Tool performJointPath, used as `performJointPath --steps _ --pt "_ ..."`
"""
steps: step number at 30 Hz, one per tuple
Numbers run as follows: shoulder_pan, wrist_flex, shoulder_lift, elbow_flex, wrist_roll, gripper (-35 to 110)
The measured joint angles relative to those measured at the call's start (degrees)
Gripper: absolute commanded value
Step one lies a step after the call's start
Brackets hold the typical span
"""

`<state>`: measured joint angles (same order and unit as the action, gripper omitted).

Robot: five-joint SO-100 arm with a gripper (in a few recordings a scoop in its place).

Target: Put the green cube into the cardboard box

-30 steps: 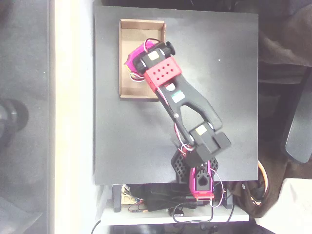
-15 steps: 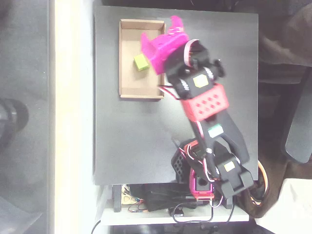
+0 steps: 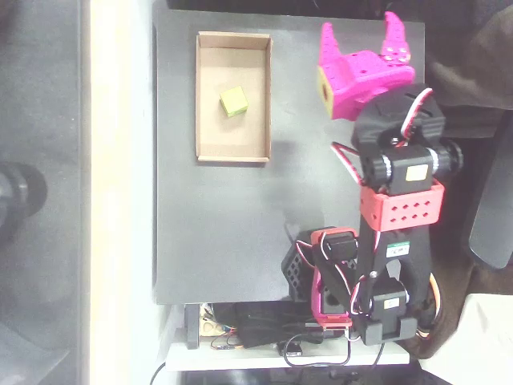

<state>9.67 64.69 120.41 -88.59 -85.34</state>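
Swung away from the box [image 3: 233,96] toward the desk's [image 3: 216,233] upper right corner, well clear of it. End effector [image 3: 358,36] spread wide, holding nothing. Cube [image 3: 233,101] resting inside the box, near the middle (uncovered half a second back, unmoved since). Placement looks done; retreat only remaining.

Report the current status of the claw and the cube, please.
Claw open, empty, over the table's top right in the overhead view. Green cube sits inside cardboard box, apart from its walls. Nothing in the way.
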Motion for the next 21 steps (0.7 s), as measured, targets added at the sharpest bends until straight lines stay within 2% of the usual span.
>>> performJointPath --steps 5,15,21 --pt "-4.83 0.00 0.53 0.00 0.00 32" --pt "-10.46 0.00 9.84 -11.07 0.35 4" --pt "-10.72 0.00 20.04 -23.20 0.35 2"
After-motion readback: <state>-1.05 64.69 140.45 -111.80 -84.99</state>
